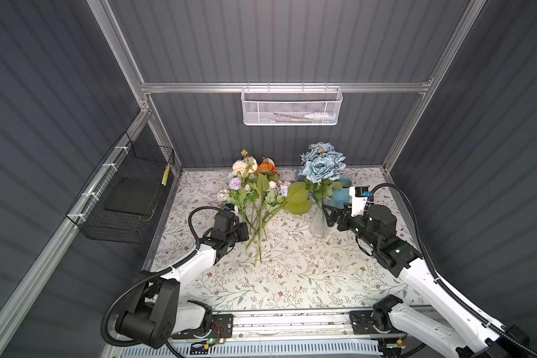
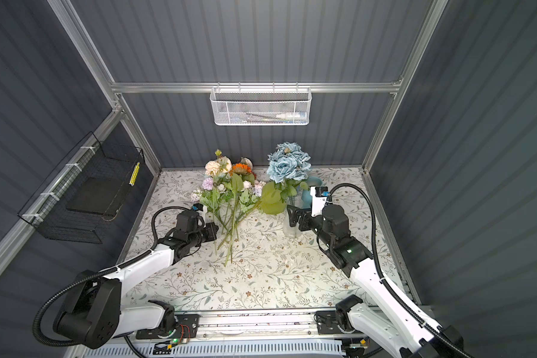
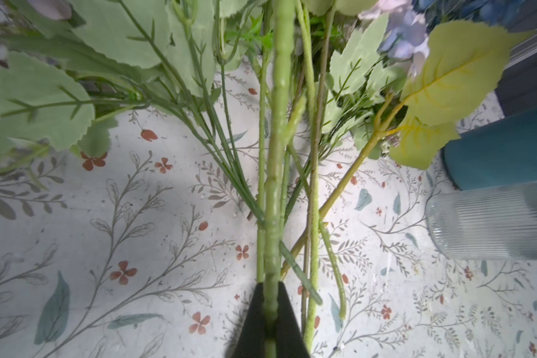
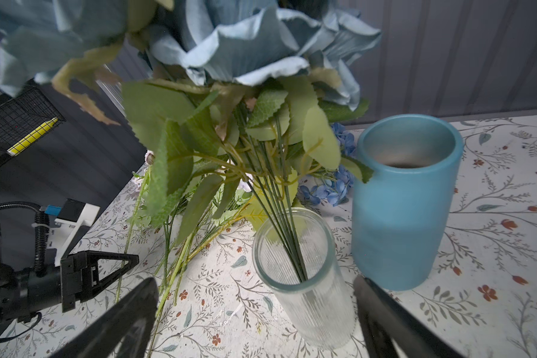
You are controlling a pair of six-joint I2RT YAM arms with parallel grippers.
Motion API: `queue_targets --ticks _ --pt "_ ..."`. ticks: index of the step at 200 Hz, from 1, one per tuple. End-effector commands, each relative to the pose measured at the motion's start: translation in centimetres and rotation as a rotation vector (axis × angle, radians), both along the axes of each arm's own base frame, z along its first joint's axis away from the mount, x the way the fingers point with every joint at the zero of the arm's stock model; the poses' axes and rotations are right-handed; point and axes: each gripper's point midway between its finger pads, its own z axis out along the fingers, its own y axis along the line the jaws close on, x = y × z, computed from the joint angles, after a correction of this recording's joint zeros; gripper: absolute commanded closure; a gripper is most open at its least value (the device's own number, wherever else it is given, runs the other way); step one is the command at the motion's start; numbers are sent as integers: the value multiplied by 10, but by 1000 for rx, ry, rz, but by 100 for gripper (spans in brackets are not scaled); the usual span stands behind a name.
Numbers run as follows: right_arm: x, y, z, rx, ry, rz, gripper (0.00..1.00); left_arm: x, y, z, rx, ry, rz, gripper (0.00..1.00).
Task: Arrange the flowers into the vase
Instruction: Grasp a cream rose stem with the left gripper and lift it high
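the left gripper is clenched on one thick green stem of the loose flowers, which lie fanned on the bench toward 11 o'clock in both top views. the clear ribbed vase stands upright toward 2 o'clock with a blue rose spray in it, a blue pot just beside it at its 1 o'clock. the right gripper is released, jaws spread wide either side of the vase.

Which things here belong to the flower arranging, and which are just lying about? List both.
Job: loose flower sprays; green stem in the shut left hand; blue roses in the ribbed glass vase.
Lying about: empty blue vase; white mesh basket; black wire basket.
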Motion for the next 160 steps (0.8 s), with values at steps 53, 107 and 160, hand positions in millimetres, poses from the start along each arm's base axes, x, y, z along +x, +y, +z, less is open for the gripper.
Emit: queue_targets --ticks 53,107,160 --pt "-4 -4 38 47 -104 -6 1 21 -10 108 -221 -302 51 100" --pt "-9 -8 52 45 -163 -11 1 -3 -26 205 -339 -632 -104 100" --pt "-28 -2 89 73 -256 71 3 -40 -57 270 -407 -813 -347 100"
